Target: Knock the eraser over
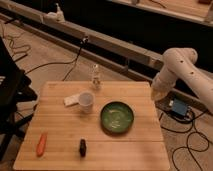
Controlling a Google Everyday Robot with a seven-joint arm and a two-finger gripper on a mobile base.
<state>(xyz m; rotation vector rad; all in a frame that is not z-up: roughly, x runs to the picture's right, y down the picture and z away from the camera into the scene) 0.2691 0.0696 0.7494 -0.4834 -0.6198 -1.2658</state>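
Observation:
The eraser (82, 147) is a small black oblong block standing near the front edge of the wooden table (60, 120), left of centre. The green bowl (116, 117) sits to its upper right. My gripper (158, 93) hangs at the end of the white arm (182, 65) over the table's far right edge, far from the eraser and above the surface.
A white cup (86, 101) stands beside a flat white block (71, 99). An orange carrot-like piece (41, 143) lies at the front left. A small clear bottle (95, 77) stands at the back edge. Cables and a blue box (178, 108) lie on the floor to the right.

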